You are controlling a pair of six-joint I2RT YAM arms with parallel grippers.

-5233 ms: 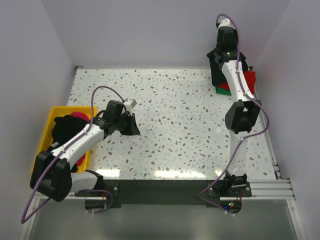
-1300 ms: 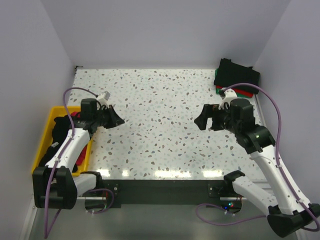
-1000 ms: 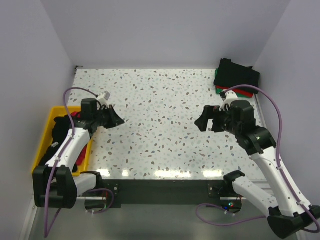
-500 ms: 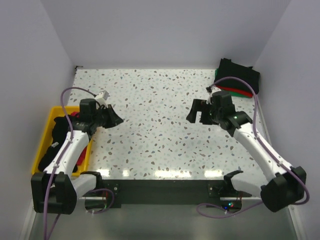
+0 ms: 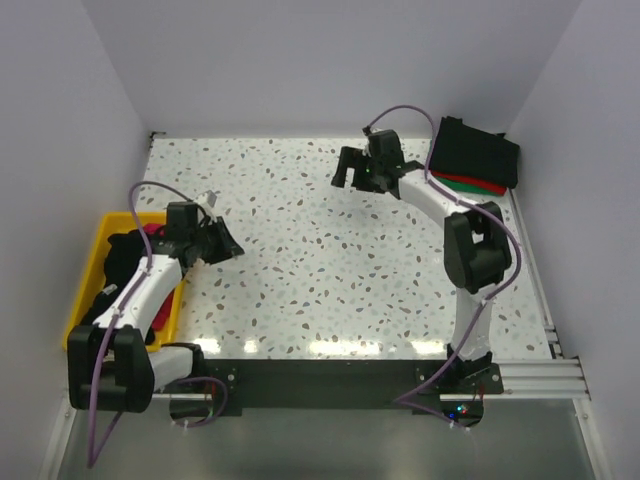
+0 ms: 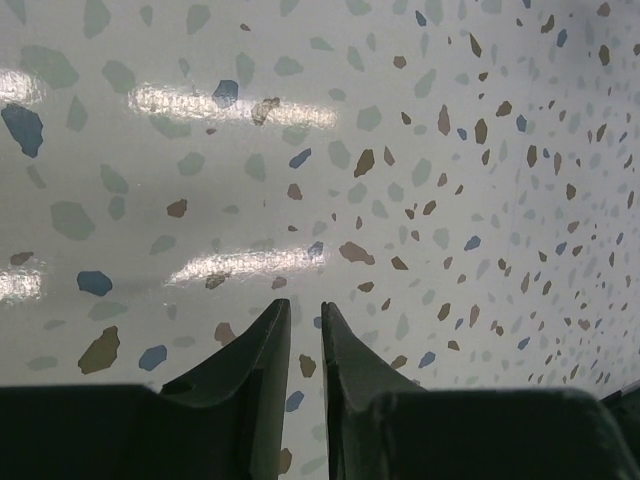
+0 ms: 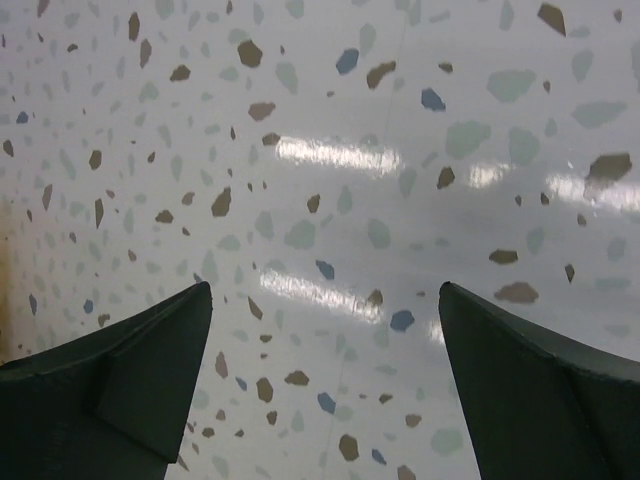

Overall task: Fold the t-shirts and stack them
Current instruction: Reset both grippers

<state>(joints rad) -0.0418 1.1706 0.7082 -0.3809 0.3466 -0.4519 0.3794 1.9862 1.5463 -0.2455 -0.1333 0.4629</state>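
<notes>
Partly done, seems: folded stack [image 5: 475, 152] (black on top, red & green under) at far right corner. More tees [image 5: 121, 264] waiting in yellow bin [image 5: 80, 292], left side. Left gripper [image 6: 305, 306] open a crack, right gripper [image 7: 325, 290] wide, both w/ nothing.

Counter [image 5: 320, 280]: open run through the middle, 6 o'clock up to 12. Yellow bin [image 5: 88, 285] blocks the 9 o'clock edge, left pincer [image 5: 228, 245] just beside it. Folded t-shirts [image 5: 475, 155] stacked at 2 o'clock. Right arm [image 5: 475, 250] stands along 3 o'clock; right pincer [image 5: 350, 167] hangs over 12.
</notes>
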